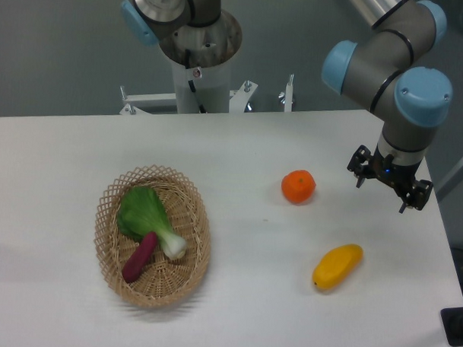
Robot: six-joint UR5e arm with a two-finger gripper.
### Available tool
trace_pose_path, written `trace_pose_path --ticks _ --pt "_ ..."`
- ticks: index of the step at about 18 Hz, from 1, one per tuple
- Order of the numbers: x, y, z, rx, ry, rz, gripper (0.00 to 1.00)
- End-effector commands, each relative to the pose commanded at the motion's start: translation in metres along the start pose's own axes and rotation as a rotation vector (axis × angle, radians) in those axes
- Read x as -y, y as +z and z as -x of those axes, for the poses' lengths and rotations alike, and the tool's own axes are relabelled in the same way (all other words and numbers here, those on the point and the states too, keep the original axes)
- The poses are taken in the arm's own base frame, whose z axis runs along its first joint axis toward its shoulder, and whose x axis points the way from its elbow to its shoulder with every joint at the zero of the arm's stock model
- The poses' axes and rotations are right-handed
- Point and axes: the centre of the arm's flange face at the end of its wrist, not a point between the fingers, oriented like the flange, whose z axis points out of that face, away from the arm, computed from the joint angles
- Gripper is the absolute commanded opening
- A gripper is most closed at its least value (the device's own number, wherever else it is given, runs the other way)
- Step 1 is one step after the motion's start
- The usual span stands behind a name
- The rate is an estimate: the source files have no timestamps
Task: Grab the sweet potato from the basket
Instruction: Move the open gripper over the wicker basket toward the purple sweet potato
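The sweet potato is a slim dark purple-red tuber lying inside the oval wicker basket at the left of the table, resting against a green-and-white bok choy. My gripper hangs far to the right, near the table's right edge, well apart from the basket. Its fingers point downward, and nothing shows between them. From this angle the gap between the fingers is not readable.
An orange sits mid-right on the white table. A yellow mango-shaped fruit lies below and left of the gripper. The arm's base column stands at the back edge.
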Motion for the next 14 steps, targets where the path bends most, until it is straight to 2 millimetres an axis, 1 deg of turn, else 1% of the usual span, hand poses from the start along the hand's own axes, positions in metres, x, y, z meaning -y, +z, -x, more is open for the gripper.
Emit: trace_pose_path --ticks 3,6,9,11,14 --pt "0.003 0.002 -0.003 -0.005 0.000 -0.005 1.00" --pt "0.011 0.003 -0.005 -0.010 -0.058 -0.014 1.00" --pt "0.034 0.012 -0.021 -0.030 -0.041 -0.005 1.00" --pt "0.050 0.010 -0.035 -0.038 -0.047 -0.014 1.00" --pt "0.095 0.014 -0.063 -0.056 -0.073 -0.016 1.00"
